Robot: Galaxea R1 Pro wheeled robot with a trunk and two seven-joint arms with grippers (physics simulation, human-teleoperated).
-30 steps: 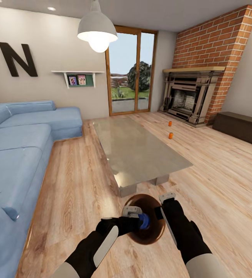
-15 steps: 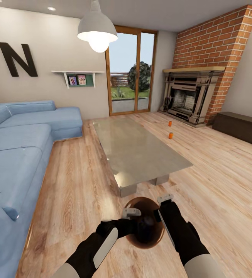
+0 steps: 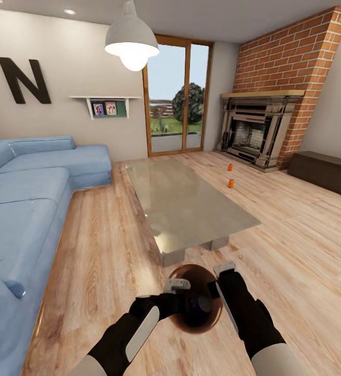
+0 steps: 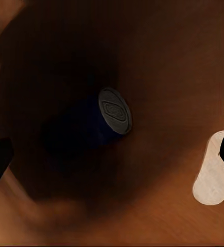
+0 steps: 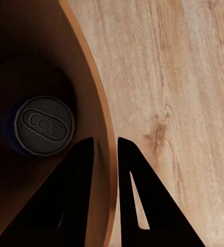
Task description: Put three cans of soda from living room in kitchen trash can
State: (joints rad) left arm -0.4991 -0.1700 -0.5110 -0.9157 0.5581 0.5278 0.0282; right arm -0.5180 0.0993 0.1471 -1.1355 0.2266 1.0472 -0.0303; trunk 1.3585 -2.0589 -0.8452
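Observation:
The tash can (image 3: 190, 270) hangs low in front of me over the wood floor. My right gripper (image 3: 218, 279) is shut on its rim, and in the right wrist view the fingers (image 5: 83, 170) straddle the bin wall (image 5: 99, 103). My left gripper (image 3: 183, 297) stands open over the bin mouth. One can of soda (image 4: 112, 110), grey-topped and dark in the shadow, lies inside the bin (image 4: 168, 62); it also shows as the can (image 5: 42, 126). Two orange cans stand on the floor by the fireplace: one can (image 3: 230, 167) and another can (image 3: 231, 183).
A glass coffee table (image 3: 186, 203) stands just ahead of the bin. The blue sofa (image 3: 29, 198) runs along the left. A brick fireplace (image 3: 259, 130) and a dark low bench (image 3: 324, 172) sit at the right. Open wood floor (image 3: 295, 230) lies right of the table.
A second ago the can was at my left gripper's fingers over the bin. It has dropped inside, and the left gripper is open. The view has not shifted.

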